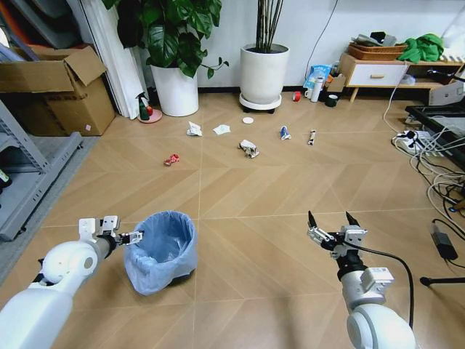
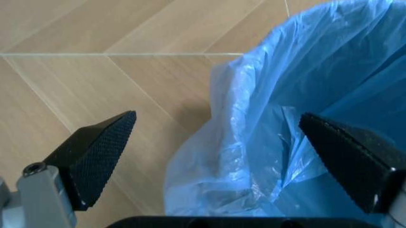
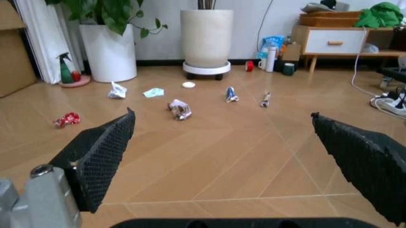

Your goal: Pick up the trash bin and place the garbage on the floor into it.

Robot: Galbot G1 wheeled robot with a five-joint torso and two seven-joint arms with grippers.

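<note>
The trash bin (image 1: 163,251), lined with a crinkled light-blue bag, stands on the floor (image 1: 254,240) at the near left. My left gripper (image 1: 136,237) is open at the bin's left rim. In the left wrist view the bag's edge (image 2: 254,142) lies between the spread fingers (image 2: 95,152). My right gripper (image 1: 328,220) hovers open over bare floor at the near right, holding nothing. The garbage lies farther off: a red wrapper (image 1: 171,159), white paper wads (image 1: 194,129), a crumpled wad (image 1: 249,148), a blue-white wrapper (image 1: 285,133), a thin tube (image 1: 311,137) and a white lid (image 1: 248,120).
Two white plant pots (image 1: 264,73) stand against the far wall, with a spray bottle (image 1: 144,107) beside the left one. A cardboard box (image 1: 58,91) and a metal rack (image 1: 29,174) are on the left. Cables and a power strip (image 1: 410,142) lie on the right, near a low sideboard (image 1: 378,73).
</note>
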